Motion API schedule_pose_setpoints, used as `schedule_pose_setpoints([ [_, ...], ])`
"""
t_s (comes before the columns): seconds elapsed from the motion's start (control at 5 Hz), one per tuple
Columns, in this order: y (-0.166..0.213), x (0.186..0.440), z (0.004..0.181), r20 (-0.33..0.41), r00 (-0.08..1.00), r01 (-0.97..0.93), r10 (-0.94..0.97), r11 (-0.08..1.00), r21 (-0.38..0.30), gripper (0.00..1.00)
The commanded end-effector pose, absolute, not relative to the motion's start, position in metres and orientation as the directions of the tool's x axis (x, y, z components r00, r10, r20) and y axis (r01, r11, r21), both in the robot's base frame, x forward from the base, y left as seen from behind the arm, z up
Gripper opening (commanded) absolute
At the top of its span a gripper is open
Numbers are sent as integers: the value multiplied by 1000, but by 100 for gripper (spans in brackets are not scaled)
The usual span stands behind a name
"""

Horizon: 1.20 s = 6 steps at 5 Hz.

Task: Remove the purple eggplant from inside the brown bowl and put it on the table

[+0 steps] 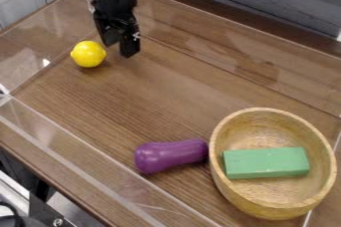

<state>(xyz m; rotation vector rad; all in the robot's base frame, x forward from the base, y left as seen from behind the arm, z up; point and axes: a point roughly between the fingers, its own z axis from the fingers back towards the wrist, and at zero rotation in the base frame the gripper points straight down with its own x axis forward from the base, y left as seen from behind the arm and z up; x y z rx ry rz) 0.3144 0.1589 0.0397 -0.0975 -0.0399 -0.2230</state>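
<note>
The purple eggplant [170,155] lies on its side on the table [186,82], just left of the brown bowl [276,162] and outside it, close to the rim. Inside the bowl rests a green rectangular block [266,162]. My gripper [118,43] hangs at the back left, far from both, its black fingers apart and pointing down with nothing between them. It is open, just right of a yellow ball.
A yellow ball [88,54] sits on the table at the left, beside the gripper. Low clear acrylic walls [80,186] run along the table's edges. Bare wood lies between the gripper and the bowl.
</note>
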Motion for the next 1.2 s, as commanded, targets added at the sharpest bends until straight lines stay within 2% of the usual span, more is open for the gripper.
schedule_pose_setpoints([
  [0.0, 172, 326, 58, 101, 973, 211, -206, 976, -45, 100],
  [0.2, 176, 330, 55, 101, 974, 207, -201, 977, -46, 100],
  [0.4, 164, 317, 64, 88, 969, 238, -233, 970, -56, 100],
  [0.6, 150, 303, 76, 86, 946, 316, -311, 947, -57, 100],
  [0.8, 138, 288, 82, 79, 871, 489, -485, 870, -58, 100],
  [1.0, 144, 286, 80, 62, 829, 559, -556, 827, -61, 100],
])
